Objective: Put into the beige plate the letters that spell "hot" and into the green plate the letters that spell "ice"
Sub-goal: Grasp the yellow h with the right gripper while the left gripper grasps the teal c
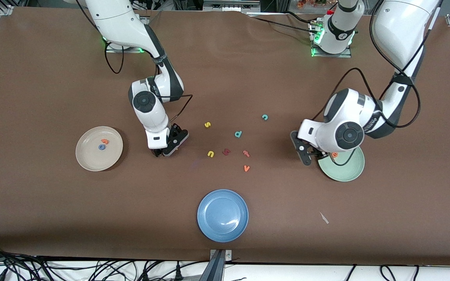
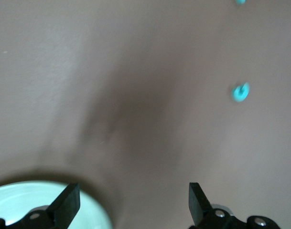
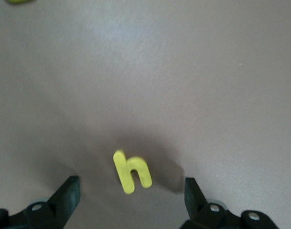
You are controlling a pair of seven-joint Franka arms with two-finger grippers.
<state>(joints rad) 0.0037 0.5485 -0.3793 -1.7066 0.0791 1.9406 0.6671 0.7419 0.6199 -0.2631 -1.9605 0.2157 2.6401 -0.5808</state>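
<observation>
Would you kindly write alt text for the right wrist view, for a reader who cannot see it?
A small yellow foam letter "h" lies on the brown table, between the open fingers of the right tool, which is just above it. Another yellow letter is cut off at the picture's edge.

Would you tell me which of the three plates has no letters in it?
The blue plate, nearest the front camera. The beige plate holds two letters, and the green plate holds an orange one.

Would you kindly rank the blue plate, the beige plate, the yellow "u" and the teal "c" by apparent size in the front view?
1. Blue plate, though nearer the camera.
2. Beige plate.
3. Yellow "u" and teal "c": too alike to rank.
</observation>
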